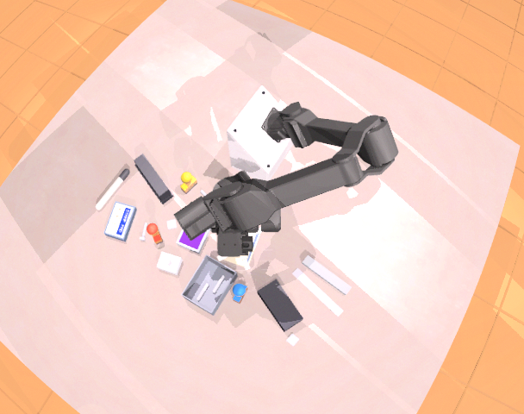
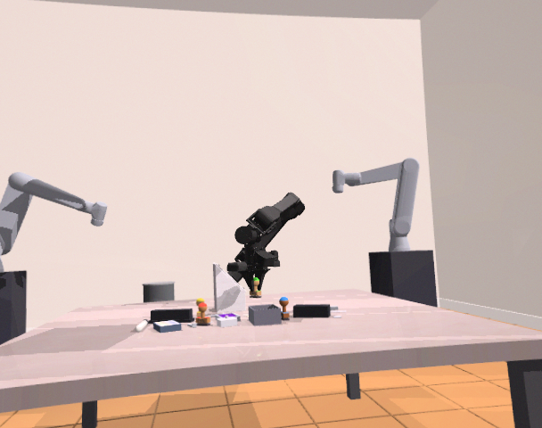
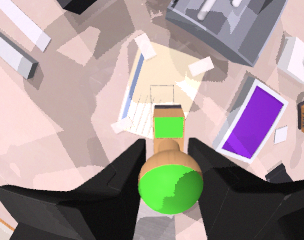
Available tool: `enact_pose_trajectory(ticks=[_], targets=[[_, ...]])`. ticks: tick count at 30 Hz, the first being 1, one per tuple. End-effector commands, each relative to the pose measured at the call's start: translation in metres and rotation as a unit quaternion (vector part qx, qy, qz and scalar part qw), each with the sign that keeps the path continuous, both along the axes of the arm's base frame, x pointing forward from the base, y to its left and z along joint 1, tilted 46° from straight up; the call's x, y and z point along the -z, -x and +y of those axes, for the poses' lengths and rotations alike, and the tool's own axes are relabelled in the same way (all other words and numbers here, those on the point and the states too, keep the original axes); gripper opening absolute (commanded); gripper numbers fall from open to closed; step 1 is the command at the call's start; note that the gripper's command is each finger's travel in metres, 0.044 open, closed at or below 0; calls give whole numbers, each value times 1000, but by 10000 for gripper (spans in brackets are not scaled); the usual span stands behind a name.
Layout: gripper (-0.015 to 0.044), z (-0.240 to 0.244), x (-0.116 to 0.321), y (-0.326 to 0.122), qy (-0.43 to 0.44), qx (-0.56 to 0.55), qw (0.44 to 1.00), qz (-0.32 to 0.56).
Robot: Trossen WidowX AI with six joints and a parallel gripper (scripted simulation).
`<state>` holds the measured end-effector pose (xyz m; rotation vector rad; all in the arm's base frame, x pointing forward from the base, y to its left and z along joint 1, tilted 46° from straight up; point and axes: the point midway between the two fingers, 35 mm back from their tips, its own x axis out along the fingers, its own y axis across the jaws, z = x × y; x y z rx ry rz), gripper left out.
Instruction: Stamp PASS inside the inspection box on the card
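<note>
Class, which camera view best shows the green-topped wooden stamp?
The wrist view: the green-topped wooden stamp fills its foreground, knob and green patch plain, between the black gripper fingers. The exterior view shows it small, in profile; in the top view the arm hides it.

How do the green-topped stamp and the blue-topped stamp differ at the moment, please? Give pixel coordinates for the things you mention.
The green-topped stamp (image 2: 255,287) (image 3: 170,187) is in the gripper (image 2: 256,282) (image 3: 167,144), whereas the blue-topped stamp (image 1: 239,291) (image 2: 283,308) is ungripped. The green-topped stamp is raised above the table; the blue-topped stamp stands on it. Both have rounded knobs.
</note>
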<state>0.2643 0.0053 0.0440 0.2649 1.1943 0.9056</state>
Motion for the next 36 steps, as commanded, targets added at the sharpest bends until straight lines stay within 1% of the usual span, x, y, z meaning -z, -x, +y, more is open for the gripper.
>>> enact_pose_trajectory(ticks=[1,36], targets=[[0,4,3,2,-3,1,1000,4],[0,20,20,-1,-3,2,1000,3]])
